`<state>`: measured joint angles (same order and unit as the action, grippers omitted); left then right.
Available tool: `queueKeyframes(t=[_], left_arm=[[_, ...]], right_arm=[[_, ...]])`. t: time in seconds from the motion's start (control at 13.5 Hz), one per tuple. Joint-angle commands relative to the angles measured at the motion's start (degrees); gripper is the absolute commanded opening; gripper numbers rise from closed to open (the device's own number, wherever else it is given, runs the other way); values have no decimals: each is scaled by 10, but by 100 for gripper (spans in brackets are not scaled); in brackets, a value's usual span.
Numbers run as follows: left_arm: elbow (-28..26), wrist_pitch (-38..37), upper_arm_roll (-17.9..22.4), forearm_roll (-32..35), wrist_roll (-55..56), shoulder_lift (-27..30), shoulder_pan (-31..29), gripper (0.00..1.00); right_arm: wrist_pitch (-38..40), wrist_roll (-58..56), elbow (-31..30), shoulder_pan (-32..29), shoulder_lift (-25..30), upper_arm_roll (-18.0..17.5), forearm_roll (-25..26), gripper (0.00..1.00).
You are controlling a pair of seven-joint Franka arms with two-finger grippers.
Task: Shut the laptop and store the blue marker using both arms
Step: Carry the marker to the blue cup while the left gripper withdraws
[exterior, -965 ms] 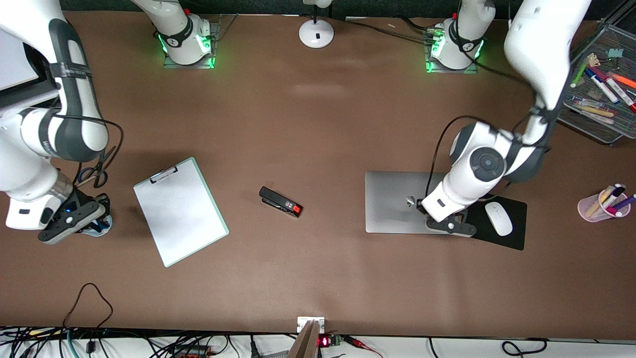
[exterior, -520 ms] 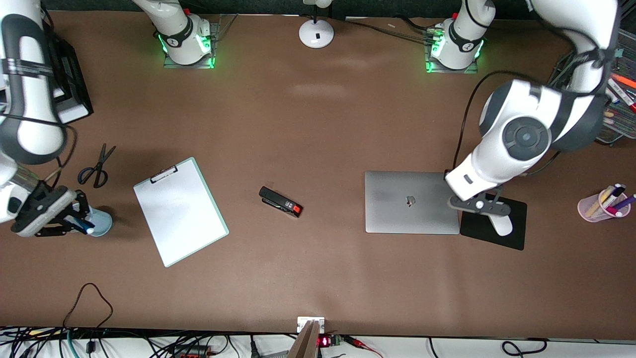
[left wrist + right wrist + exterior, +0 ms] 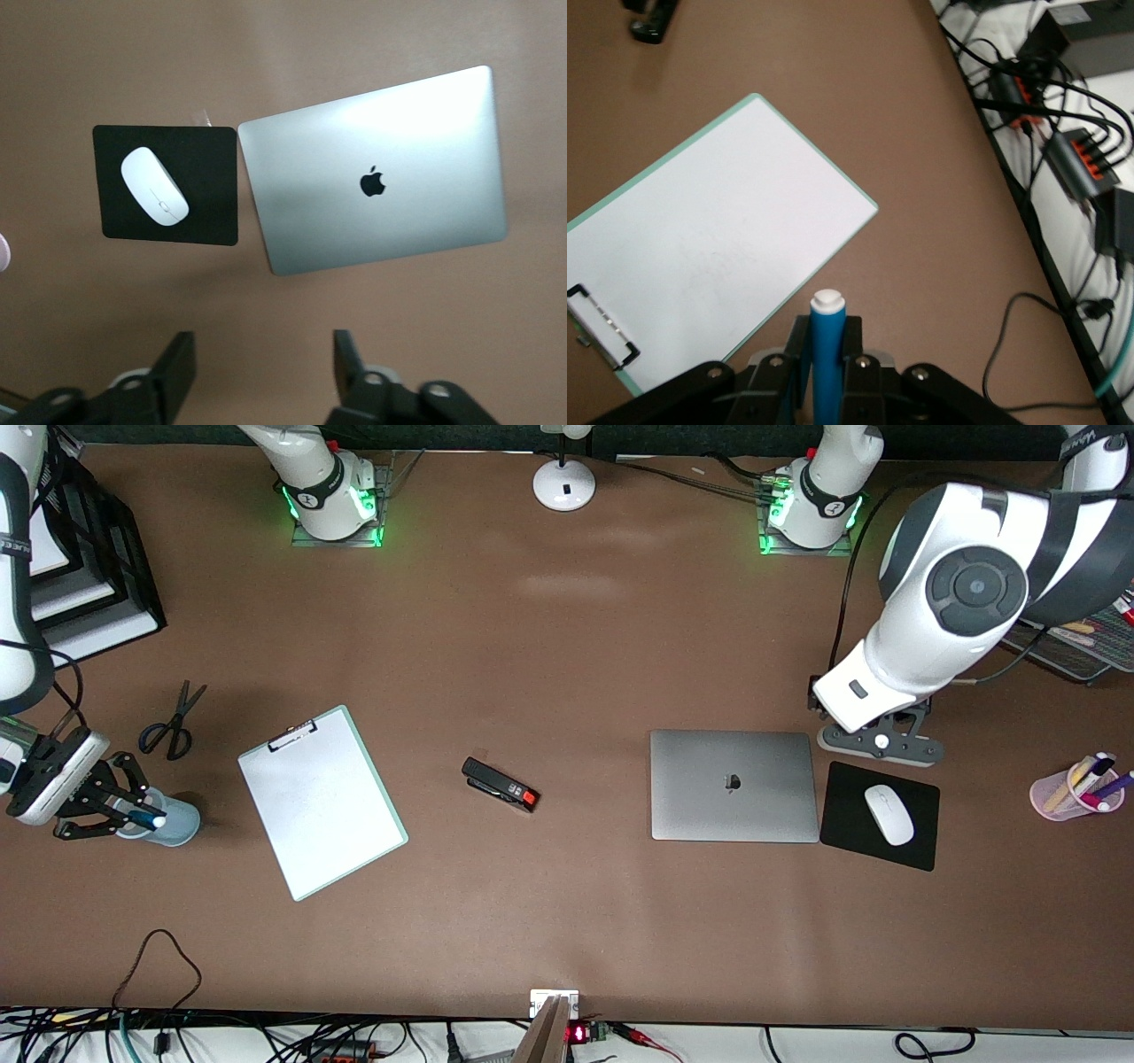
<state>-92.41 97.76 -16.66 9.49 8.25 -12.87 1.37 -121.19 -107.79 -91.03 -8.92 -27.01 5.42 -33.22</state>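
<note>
The laptop (image 3: 733, 784) lies closed on the table, silver lid up with the dark apple logo; it also shows in the left wrist view (image 3: 376, 181). My left gripper (image 3: 877, 744) is open and empty, up over the bare table beside the laptop and mouse pad; its fingers (image 3: 177, 367) stand wide apart. My right gripper (image 3: 120, 817) is shut on the blue marker (image 3: 143, 817), which it holds over the rim of a pale blue cup (image 3: 177, 828) at the right arm's end of the table. In the right wrist view the blue marker (image 3: 827, 372) stands between the fingers, white end out.
A clipboard (image 3: 321, 802), black stapler (image 3: 500, 784) and scissors (image 3: 173, 722) lie on the table. A white mouse (image 3: 889, 815) sits on a black pad (image 3: 917, 850). A pink pen cup (image 3: 1072, 788), mesh tray (image 3: 1085, 651) and black paper tray (image 3: 97, 567) stand at the ends.
My left gripper has lifted off the laptop lid and moved away toward its base. My right gripper has shifted toward the table's end with the marker still in it.
</note>
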Motion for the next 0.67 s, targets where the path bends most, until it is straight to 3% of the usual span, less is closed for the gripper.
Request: queueKeyframes(t=[0.0,0.22,0.45,0.59], left_arm=[[27,-15,3,-45,-10,19,-8,100],[93,-63,7,-42,-4,14,-16,100],[98,-67,3,-46,-3,14,-49,100],[87,-63,23,-50,-14,24,-51,100]], right_arm=[[58,-88,23,-29,-17,-8,-28,5],[116,-179,50,-56,-38,-9,-40,5],[240,-214,143,-77,-96,-9,-43,5],[267,-222,160,-94,-117,-9,-69,5]])
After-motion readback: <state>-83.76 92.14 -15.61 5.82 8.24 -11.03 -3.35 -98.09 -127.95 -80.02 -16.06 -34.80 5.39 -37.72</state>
